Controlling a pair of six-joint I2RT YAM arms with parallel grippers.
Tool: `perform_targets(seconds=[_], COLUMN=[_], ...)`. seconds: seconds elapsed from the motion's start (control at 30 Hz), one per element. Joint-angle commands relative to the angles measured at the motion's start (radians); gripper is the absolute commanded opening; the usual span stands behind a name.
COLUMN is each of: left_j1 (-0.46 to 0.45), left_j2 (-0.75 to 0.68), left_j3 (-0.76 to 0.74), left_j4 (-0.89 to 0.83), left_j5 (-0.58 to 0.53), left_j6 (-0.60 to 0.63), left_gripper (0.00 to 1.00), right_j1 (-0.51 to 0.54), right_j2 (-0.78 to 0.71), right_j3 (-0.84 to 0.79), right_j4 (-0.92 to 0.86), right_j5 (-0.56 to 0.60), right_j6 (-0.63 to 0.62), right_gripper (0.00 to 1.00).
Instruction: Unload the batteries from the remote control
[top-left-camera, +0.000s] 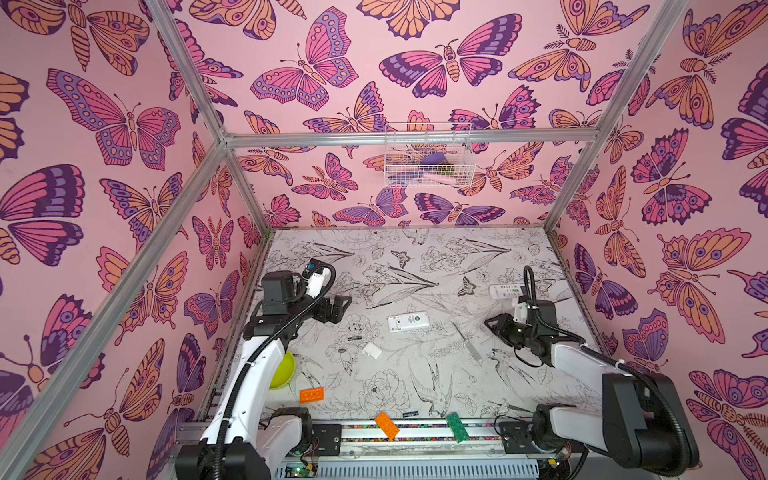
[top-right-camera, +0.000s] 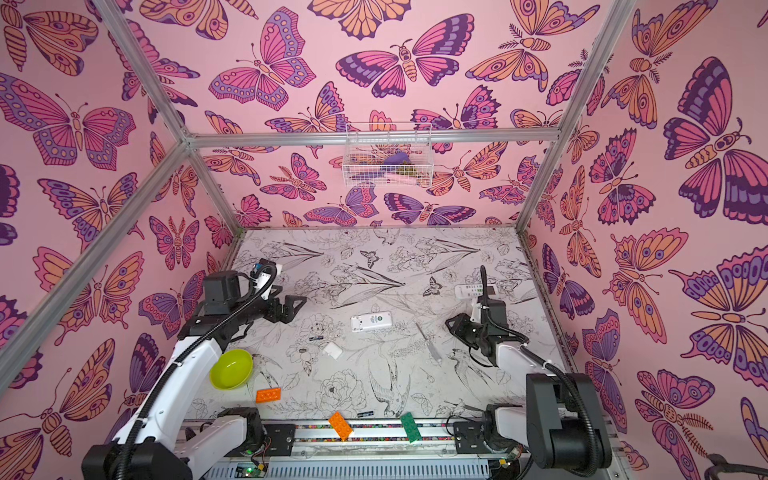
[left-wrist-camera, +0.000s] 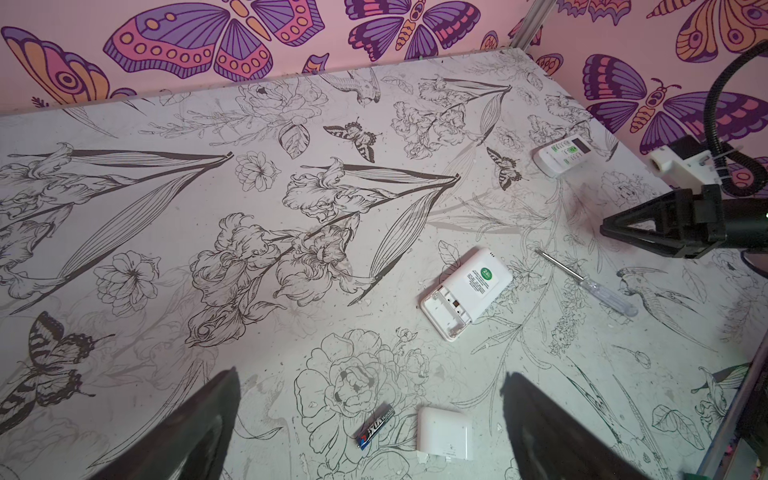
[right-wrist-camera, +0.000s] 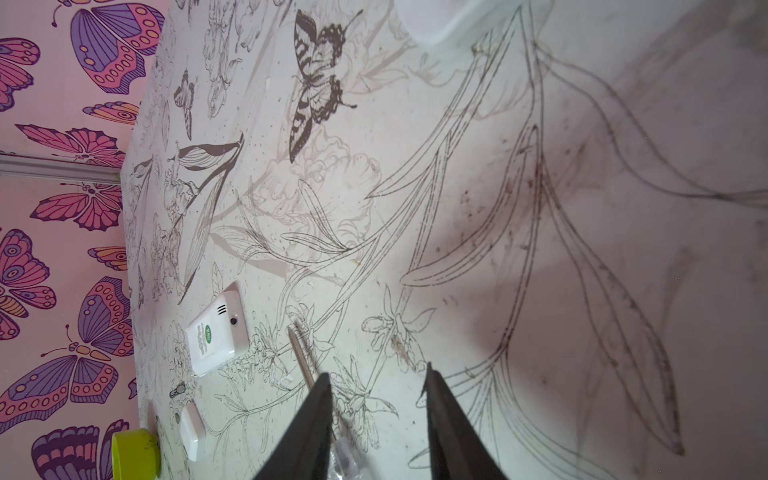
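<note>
Right wrist view: the metal tool's clear handle ran behind one finger and out of frame. The right gripper hovered low over the bench, its jaws narrowly apart with nothing between them. The left gripper gaped wide and empty. A black battery lay just beyond it, beside the white cover. The remote control lay mid-bench with its compartment open. A second battery, hard to make out, lay at the front edge.

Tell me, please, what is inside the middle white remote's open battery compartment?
In the left wrist view the compartment of the remote shows only bare white slots. Its raised rim hides a thin strip inside. A black battery lies outside, beside the cover.
</note>
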Motion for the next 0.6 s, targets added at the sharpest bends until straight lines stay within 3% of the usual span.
perform_targets(seconds=[0.0,0.3,0.57], left_j1=[0.008,0.006,-0.021], left_j2=[-0.003,-0.007,0.002], left_j3=[-0.010,-0.016,-0.017], left_j4=[0.003,0.006,0.010], left_j5=[0.012,0.030,0.026], left_j6=[0.001,0.010,0.029], left_gripper=[1.00,1.00,1.00], right_j1=[-0.009,-0.009,-0.009], right_j2=[-0.032,-0.135,-0.327], right_j3=[0.015,0.047,0.089], right_j4=[-0.064,-0.123,-0.246], right_j5=[0.027,0.020,0.081], right_j6=[-0.025,-0.082,-0.162], right_gripper=[0.39,0.42,0.53])
